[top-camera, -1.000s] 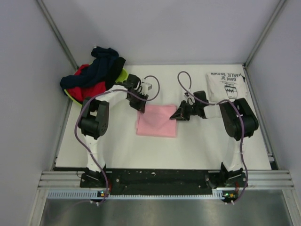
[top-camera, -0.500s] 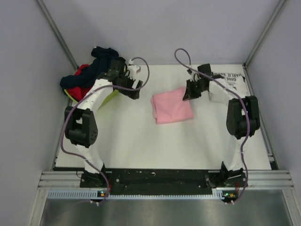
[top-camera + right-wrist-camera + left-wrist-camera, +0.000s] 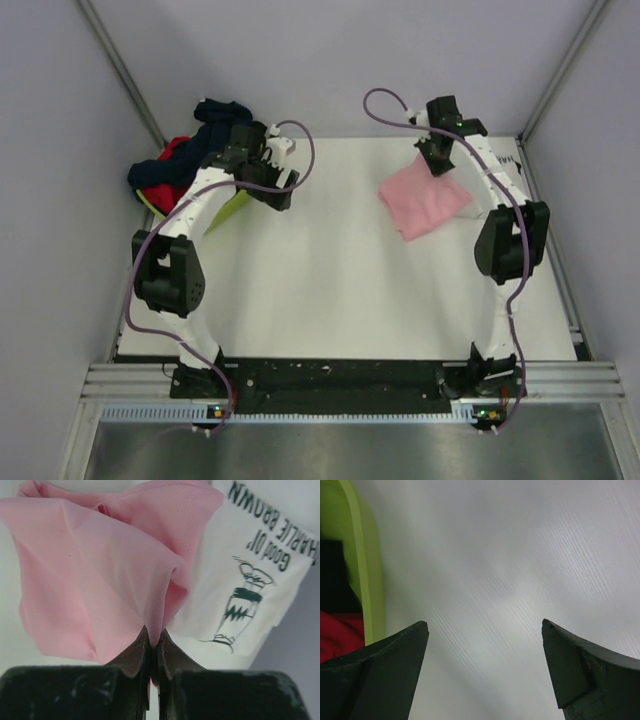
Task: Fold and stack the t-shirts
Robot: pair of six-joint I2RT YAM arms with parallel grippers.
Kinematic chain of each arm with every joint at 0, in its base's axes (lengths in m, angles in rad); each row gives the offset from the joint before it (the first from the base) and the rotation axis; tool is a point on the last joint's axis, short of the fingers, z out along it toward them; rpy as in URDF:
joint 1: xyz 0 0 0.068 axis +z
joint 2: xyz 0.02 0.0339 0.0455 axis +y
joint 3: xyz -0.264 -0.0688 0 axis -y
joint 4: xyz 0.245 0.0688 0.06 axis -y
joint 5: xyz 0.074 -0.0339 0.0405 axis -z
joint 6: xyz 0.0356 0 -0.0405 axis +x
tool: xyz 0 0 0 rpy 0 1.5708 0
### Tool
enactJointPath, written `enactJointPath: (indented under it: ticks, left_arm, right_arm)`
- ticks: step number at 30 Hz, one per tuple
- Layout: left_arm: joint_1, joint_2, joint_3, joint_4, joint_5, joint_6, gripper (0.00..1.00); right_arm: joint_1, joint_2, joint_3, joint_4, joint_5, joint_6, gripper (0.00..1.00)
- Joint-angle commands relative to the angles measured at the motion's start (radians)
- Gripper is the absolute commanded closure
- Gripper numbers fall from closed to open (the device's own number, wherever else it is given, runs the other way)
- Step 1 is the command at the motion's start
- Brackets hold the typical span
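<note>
The light-pink t-shirt (image 3: 425, 197), folded, hangs at the back right of the table with my right gripper (image 3: 437, 163) shut on its top edge. In the right wrist view the pink cloth (image 3: 90, 575) is pinched between the closed jaws of that gripper (image 3: 152, 632). The white t-shirt (image 3: 250, 585) with black lettering and a cartoon print lies folded just beneath and to the right. From above the white one is mostly hidden by the pink cloth and the arm. My left gripper (image 3: 277, 190) is open over bare table (image 3: 485, 625), holding nothing.
A lime-green basket (image 3: 233, 205) sits at the back left, its rim (image 3: 367, 580) close to my left fingers. Dark navy and red clothes (image 3: 190, 160) are heaped in it. Grey walls close in on both sides and behind.
My right arm has carried the pink t-shirt from the table's middle to the back right, over the white one. My left gripper opened, let the shirt go and drew back toward the basket.
</note>
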Motion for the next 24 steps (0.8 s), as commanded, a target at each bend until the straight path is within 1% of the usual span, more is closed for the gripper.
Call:
enactJointPath:
  ticks: [1,7,11,16,21,24]
  left_arm:
    - [-0.003,-0.02,0.0,0.008,-0.009,0.014,0.01]
    - [-0.003,-0.026,-0.001,0.006,-0.025,0.031,0.01]
    - [-0.003,-0.034,-0.007,0.006,-0.013,0.036,0.01]
    - [-0.003,-0.029,-0.009,0.009,-0.028,0.04,0.01]
    - [-0.003,-0.02,-0.004,0.011,-0.007,0.03,0.01]
    - [-0.003,-0.018,-0.003,0.012,-0.004,0.025,0.01]
  right_arm:
    - [-0.035,0.053,0.171,-0.071,0.185,-0.105,1.0]
    - [-0.081,0.113,0.324,-0.103,0.26,-0.151,1.0]
    - [-0.101,0.112,0.369,-0.108,0.276,-0.183,1.0]
    - [-0.119,0.081,0.378,-0.108,0.284,-0.188,1.0]
    - [-0.129,0.051,0.384,-0.109,0.261,-0.191,1.0]
    - [-0.164,0.06,0.395,-0.109,0.247,-0.182,1.0]
